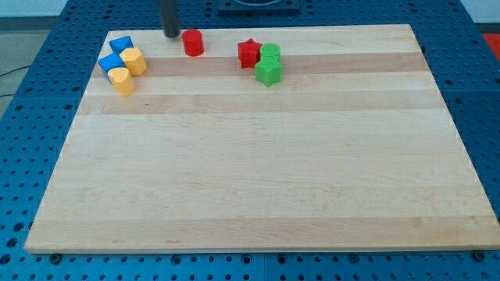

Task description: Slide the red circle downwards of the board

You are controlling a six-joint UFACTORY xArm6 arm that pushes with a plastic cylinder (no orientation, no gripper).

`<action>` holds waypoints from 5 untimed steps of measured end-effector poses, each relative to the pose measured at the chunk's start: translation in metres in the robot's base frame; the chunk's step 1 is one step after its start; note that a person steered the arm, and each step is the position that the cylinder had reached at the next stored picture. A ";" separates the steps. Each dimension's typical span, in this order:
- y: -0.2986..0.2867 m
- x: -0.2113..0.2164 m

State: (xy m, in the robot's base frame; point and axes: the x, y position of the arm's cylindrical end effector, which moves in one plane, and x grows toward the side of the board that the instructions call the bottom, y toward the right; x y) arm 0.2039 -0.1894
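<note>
The red circle (193, 42) stands near the board's top edge, left of centre. My tip (170, 34) is just to its left and slightly above, a small gap apart from it. A red star (248, 53) lies further right, touching a green circle (270, 53) and a green star (268, 72).
At the top left corner sit two blue blocks (120, 45) (110, 63) and two yellow blocks (134, 60) (121, 80), bunched together. The wooden board (258, 172) lies on a blue perforated table (23, 156).
</note>
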 end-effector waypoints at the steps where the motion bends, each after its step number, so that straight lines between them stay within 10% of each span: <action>1: 0.056 0.044; 3: 0.047 -0.011; 5: 0.112 0.037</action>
